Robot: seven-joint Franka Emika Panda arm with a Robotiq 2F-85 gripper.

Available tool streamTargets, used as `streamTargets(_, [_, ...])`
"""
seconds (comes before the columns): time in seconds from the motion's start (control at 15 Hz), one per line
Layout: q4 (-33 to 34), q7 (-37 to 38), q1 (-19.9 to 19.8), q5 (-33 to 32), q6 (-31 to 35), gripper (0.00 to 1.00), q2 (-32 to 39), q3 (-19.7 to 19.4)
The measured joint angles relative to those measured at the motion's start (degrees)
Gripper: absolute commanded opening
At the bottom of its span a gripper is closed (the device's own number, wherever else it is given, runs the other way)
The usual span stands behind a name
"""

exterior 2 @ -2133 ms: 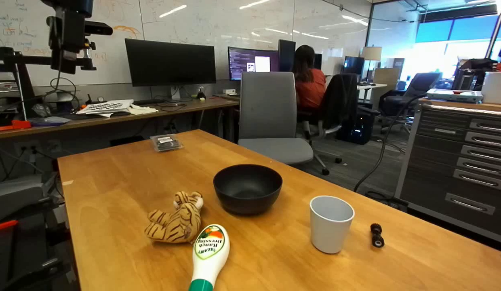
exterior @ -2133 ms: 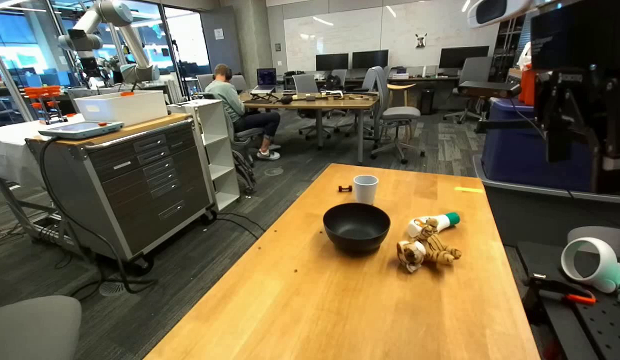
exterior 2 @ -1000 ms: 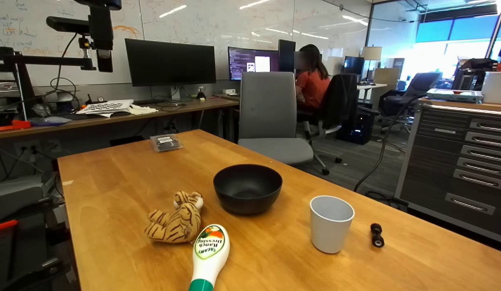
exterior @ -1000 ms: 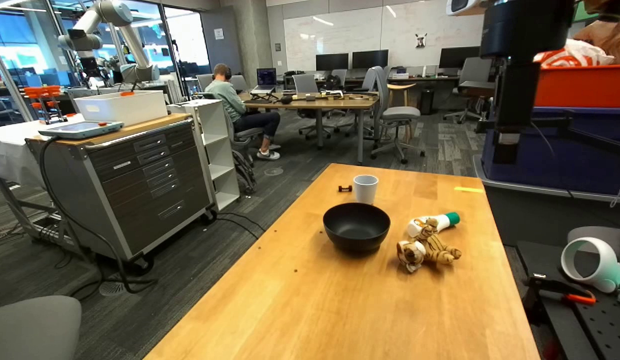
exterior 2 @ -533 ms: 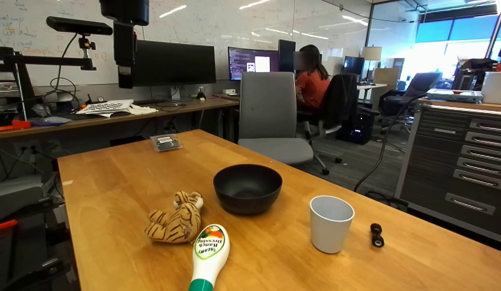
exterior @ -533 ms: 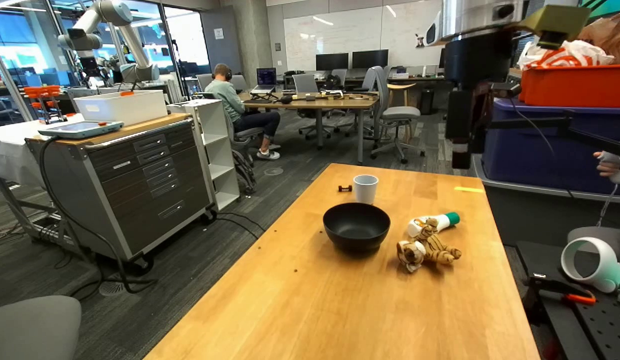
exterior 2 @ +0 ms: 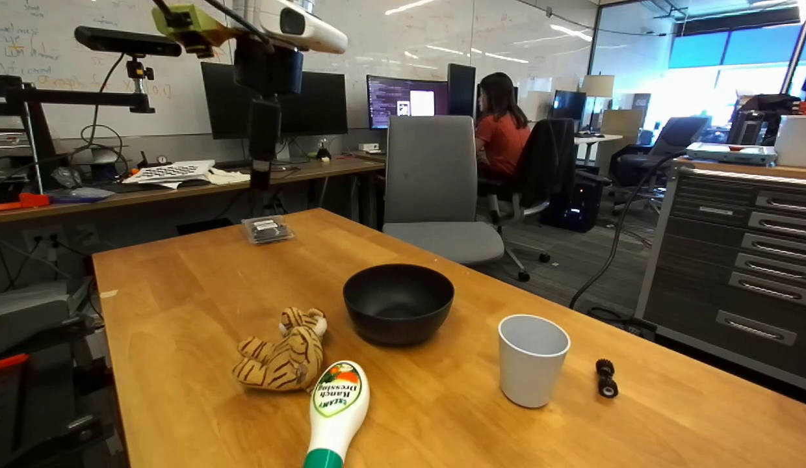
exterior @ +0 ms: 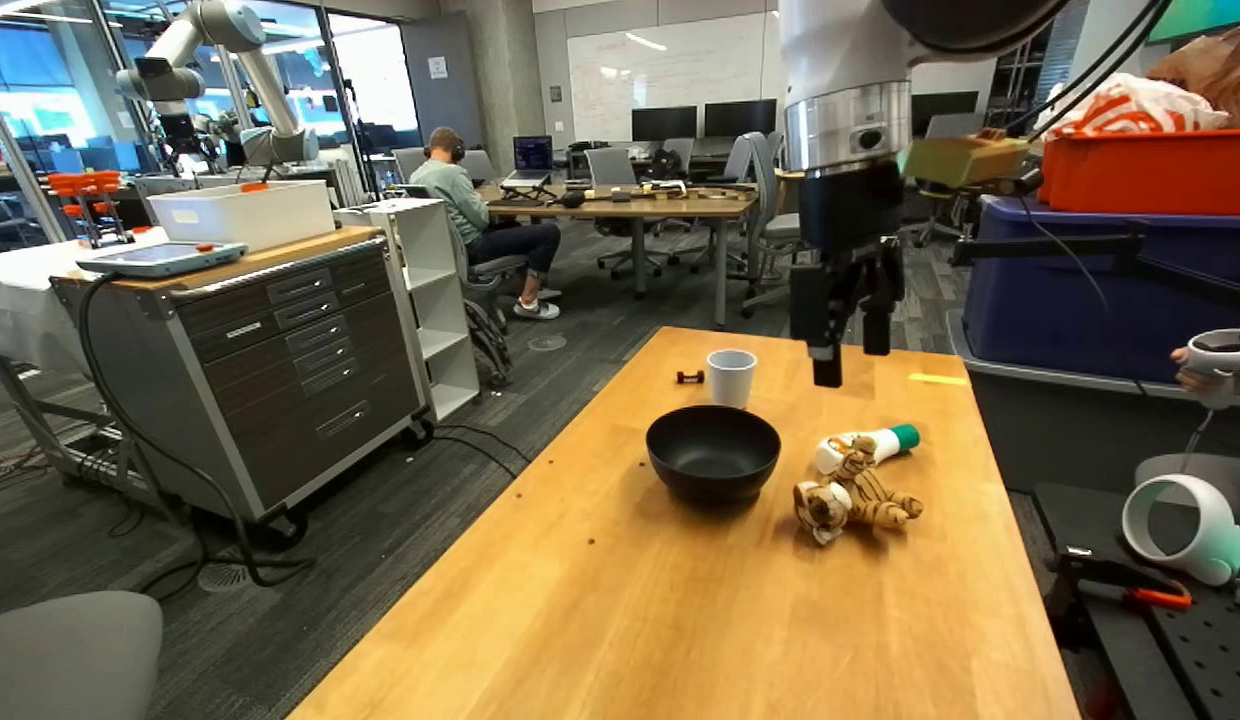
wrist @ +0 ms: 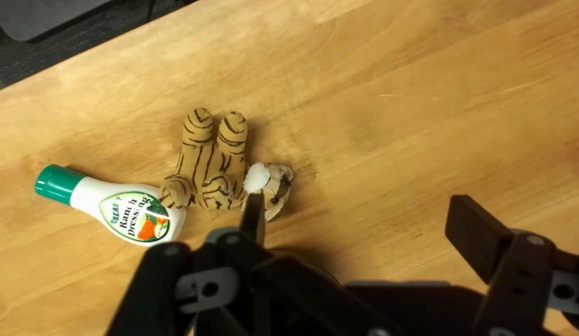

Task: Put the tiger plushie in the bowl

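While swinging in over the bench [exterior: 680, 620], dipped lower and nearer to the tiger plushie [wrist: 210, 172] than a moment ago, going by both exterior views. Turned a bit too, by the look of both halves of the tool [exterior: 852, 360] in an exterior view. Spread wide in the wrist view, with nothing held between the fingers [wrist: 476, 233]. No change for the tiger plushie, lying on the bench near the bowl [exterior 2: 398, 331], not in it. Overlapping the end of the dressing bottle [wrist: 130, 212] with one paw in the wrist view; cannot tell if touching. So, closer to a grab, but with no pick-up done yet. Most likely needs to slide over, past the head, to the striped middle before going down. Could bump the dressing bottle on the way, or nip it along with the tiger plushie. After a good squeeze, likely easy to lift, being soft.
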Motion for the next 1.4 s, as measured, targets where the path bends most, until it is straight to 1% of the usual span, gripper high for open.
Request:
streamTargets(0.2, [1.78, 2.96, -0.02, -0.68, 2.13, 1.00, 4.70, -0.36])
streamTargets(0.4, [2.78, 7.32, -0.02, -2.86, 4.28, 1.00, 8.17, -0.81])
streamTargets(0.8, [3.29, 15.36, -0.01, -8.11, 4.73, 1.00, 10.90, -2.56])
streamTargets(1.07, [3.30, 18.28, -0.02, -10.18, 4.68, 1.00, 12.15, -4.23])
streamTargets(1.4, [3.33, 18.61, -0.02, -10.43, 4.30, 1.00, 14.92, -5.49])
